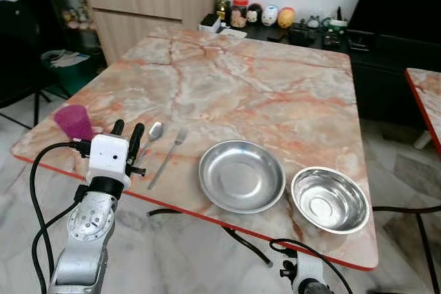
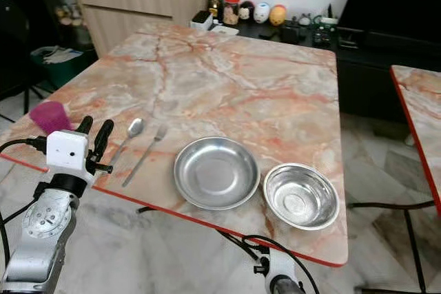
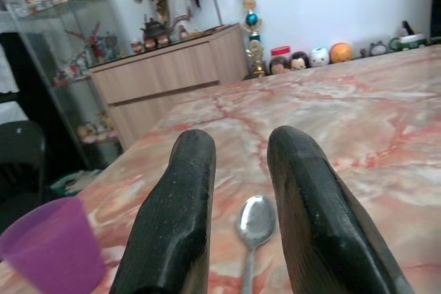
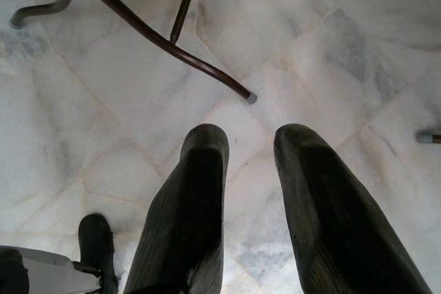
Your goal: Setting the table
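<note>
Marble table (image 1: 275, 94) | steel spoon (image 1: 154, 131), fork (image 1: 167, 157) | left gripper (image 1: 128, 132) parted, empty | right gripper (image 4: 251, 144) parted

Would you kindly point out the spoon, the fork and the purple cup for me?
spoon (image 1: 155, 130), left eye view, on its bowl.
fork (image 1: 165, 159), left eye view, middle of its handle.
purple cup (image 1: 73, 122), left eye view, on its side wall.

Soft, even daylight fills the room, and the head views are sharp. The steel plate (image 1: 242, 175) and bowl (image 1: 329, 199) carry pale glare at lower right. Upper left corners fall dim. In the wrist views the near black fingers (image 3: 176, 218) blur slightly; shadows stay faint.
</note>
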Controlling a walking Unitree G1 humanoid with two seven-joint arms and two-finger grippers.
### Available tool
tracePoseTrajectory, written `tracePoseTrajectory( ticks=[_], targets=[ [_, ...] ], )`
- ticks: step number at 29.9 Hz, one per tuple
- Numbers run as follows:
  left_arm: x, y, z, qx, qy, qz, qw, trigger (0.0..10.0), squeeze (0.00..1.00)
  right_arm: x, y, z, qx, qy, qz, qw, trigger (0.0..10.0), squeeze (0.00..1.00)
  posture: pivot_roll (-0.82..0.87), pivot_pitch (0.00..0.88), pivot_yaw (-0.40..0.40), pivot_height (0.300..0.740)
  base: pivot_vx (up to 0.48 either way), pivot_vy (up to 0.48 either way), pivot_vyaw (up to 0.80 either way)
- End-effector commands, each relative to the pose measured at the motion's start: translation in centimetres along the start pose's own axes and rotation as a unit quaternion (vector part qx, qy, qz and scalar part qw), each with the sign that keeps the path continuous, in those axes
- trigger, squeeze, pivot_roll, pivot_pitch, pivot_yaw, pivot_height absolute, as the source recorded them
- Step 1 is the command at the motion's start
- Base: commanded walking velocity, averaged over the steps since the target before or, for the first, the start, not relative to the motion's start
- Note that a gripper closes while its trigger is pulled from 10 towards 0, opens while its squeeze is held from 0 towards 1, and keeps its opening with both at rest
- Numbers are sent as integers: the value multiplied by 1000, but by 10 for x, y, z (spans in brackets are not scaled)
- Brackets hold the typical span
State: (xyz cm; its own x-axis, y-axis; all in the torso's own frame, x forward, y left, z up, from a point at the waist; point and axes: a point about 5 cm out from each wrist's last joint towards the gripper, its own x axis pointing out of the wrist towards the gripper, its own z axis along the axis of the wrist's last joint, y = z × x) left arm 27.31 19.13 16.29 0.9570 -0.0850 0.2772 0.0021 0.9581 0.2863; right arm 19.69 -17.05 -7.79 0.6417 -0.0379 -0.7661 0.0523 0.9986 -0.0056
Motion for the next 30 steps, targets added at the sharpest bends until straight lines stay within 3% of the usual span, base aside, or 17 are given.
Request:
tracePoseTrajectory(
  ticks=[1,24,30],
  targets=[
    [2,0,0,-1,-1,-7,1000,10000,0,0,-1,0,-2,4,-1,1000,10000,0,121,0,-26,740,0,0,-650],
    [2,1,1,0,-5,-5,1000,10000,0,0,-1,-2,-4,6,0,1000,10000,0,124,0,-26,740,0,-51,-634],
    [3,0,2,-5,-7,-10,1000,10000,0,0,-1,-1,-2,0,2,1000,10000,0,125,0,-27,740,0,0,0]
  ],
)
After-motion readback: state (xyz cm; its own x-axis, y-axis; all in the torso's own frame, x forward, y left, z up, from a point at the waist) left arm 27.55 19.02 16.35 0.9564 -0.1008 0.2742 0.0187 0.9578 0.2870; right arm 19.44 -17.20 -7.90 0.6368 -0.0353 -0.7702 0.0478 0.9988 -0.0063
